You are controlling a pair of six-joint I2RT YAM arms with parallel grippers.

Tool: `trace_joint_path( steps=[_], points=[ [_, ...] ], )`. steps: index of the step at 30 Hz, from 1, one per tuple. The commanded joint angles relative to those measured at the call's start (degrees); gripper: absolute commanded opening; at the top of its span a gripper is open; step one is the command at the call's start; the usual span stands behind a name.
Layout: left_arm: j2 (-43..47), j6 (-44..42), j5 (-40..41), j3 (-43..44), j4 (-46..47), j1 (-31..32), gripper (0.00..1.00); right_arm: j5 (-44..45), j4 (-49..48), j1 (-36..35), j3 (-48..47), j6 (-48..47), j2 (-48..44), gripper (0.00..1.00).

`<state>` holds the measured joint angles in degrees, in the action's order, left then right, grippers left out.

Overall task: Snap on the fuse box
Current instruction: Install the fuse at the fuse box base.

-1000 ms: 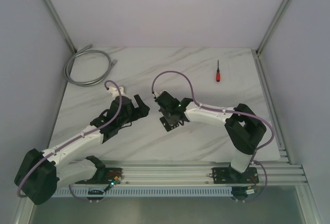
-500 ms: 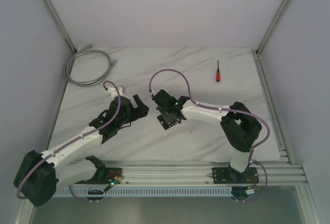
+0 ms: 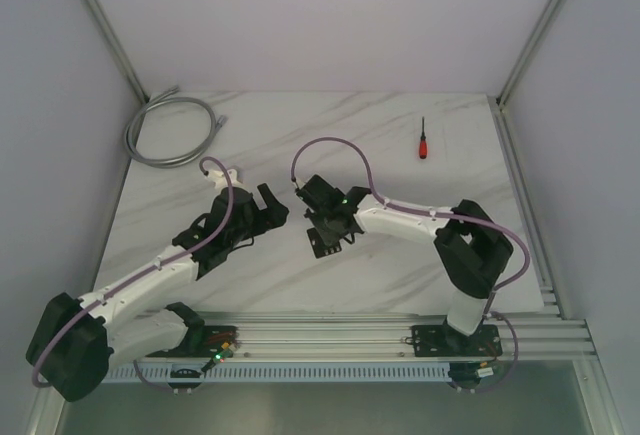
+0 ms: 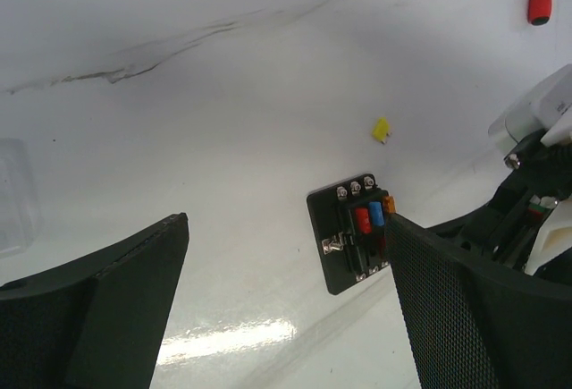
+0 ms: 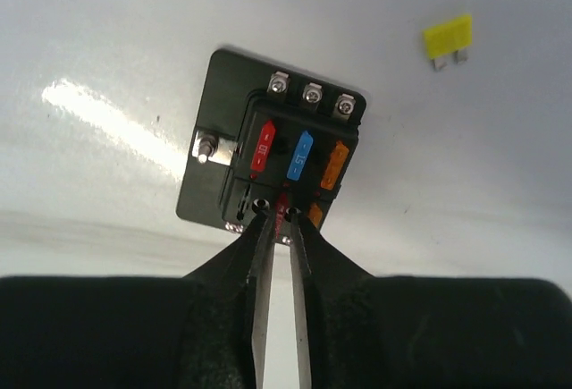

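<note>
Saw fuse box flat on surface, right claw narrowly parted astride its lower red fuse, left claw gaping empty. Could not tell whether pinched. Risked tugging that fuse loose if withdrawn too soon.

Tight by the fuse box
My right gripper crowds its near edge, and a yellow fuse lies past its far corner; open tabletop toward my left gripper.

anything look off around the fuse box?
Yes: a yellow fuse lies loose on the table, apart from the fuse box, not in any slot. The seated fuses, red, blue and orange, sit in their slots. Nothing else looks broken or spilled.
</note>
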<state>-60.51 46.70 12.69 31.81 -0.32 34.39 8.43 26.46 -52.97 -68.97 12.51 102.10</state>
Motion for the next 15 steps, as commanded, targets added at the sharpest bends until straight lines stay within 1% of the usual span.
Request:
trace_joint_path(
  steps=[1,2,5,8,15],
  points=[
    [1.32,0.37,0.33,-0.28,-1.16,-0.43,1.00,0.21,3.98,-0.32,-2.73,1.06,-3.17,0.23],
    [1.50,0.33,0.44,-0.33,-1.17,-0.40,1.00,1.20,4.03,-0.11,-3.08,1.11,-3.62,0.27],
    [1.67,0.36,0.66,-0.44,-1.33,-0.38,1.00,3.89,3.65,1.48,-3.98,1.06,-4.14,0.29],
    [1.75,0.25,0.66,-0.44,-1.38,-0.51,1.00,4.04,2.32,3.96,-4.58,-0.68,-3.14,0.34],
    [2.35,0.12,0.89,-0.69,-1.98,-0.55,1.00,-2.12,-5.44,10.96,-4.19,-9.94,0.58,0.36]
  ],
)
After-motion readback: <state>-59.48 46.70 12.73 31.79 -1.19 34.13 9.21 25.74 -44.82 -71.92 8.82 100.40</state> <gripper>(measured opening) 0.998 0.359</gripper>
